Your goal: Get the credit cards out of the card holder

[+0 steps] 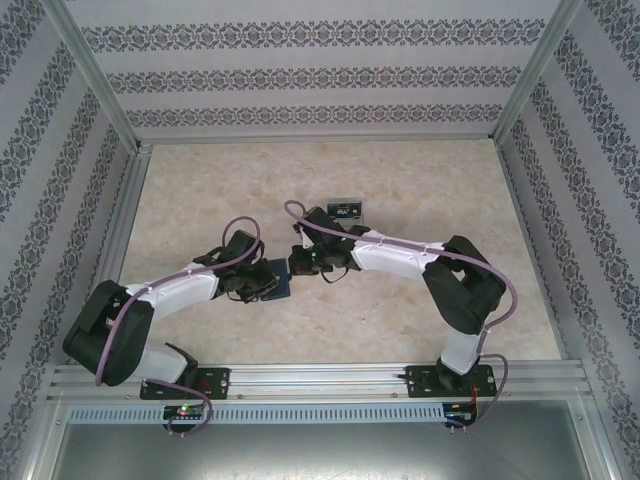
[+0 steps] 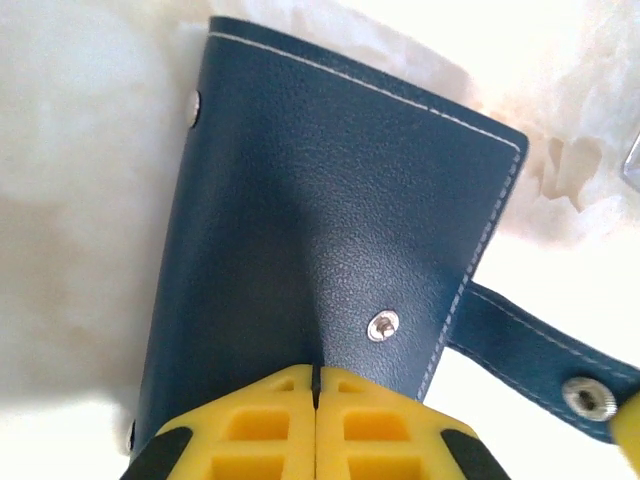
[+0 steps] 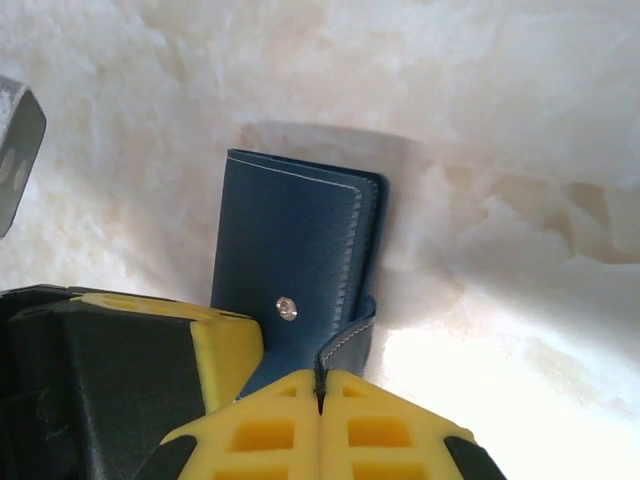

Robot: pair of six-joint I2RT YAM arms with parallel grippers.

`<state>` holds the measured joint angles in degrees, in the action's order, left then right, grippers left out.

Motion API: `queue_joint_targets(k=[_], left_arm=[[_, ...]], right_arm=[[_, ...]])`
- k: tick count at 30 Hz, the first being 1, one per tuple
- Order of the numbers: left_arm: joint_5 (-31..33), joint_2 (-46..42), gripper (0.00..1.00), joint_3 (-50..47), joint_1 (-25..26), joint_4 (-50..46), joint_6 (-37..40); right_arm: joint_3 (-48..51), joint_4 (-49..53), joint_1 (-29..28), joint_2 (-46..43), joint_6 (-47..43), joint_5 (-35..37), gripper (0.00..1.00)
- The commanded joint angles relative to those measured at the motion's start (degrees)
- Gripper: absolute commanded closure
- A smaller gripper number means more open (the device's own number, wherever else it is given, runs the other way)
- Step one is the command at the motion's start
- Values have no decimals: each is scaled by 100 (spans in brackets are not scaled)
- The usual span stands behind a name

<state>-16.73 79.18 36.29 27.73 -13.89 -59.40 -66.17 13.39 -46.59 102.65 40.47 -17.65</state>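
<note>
Both jaws are at the shut card holder (image 2: 330, 200) just ahead: our left gripper (image 2: 315, 378) over its cover, our right gripper (image 3: 320, 382) clenched on its clasp tab (image 2: 520, 345). We think we are opening it; next, pull the flap wide, gently.

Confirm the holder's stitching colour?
White stitching on the blue holder; best in the left wrist view.
</note>
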Motion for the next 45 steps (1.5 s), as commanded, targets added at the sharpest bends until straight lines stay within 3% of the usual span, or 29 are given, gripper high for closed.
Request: queue_joint_targets(k=[1, 2, 5, 7, 10, 19, 29, 37, 45], left_arm=[[580, -416, 68, 296, -116, -967, 359], [628, -561, 54, 373, -201, -1120, 411], [771, -1044, 41, 556, -538, -1629, 535], [804, -1359, 26, 661, -756, -1901, 649], [888, -1732, 19, 822, -1009, -2276, 815], [748, -2041, 18, 878, -1272, -2501, 1019], [62, -1927, 22, 567, -1255, -1888, 999], [-443, -1557, 37, 383, -785, -850, 864], [-345, -731, 44, 470, -354, -433, 934]], right_arm=[[59, -215, 33, -361, 173, -266, 100], [41, -222, 36, -388, 200, -303, 100], [-62, -285, 28, -404, 320, -467, 100], [-217, -321, 3, -381, 407, -574, 100], [-474, -354, -66, -353, 494, -658, 100], [-757, -306, -107, -431, 660, -638, 100], [859, -234, 310, -1314, 660, 127, 100], [1709, 173, 422, -1587, 170, 720, 100], [1724, 235, 396, -1482, 67, 904, 100]])
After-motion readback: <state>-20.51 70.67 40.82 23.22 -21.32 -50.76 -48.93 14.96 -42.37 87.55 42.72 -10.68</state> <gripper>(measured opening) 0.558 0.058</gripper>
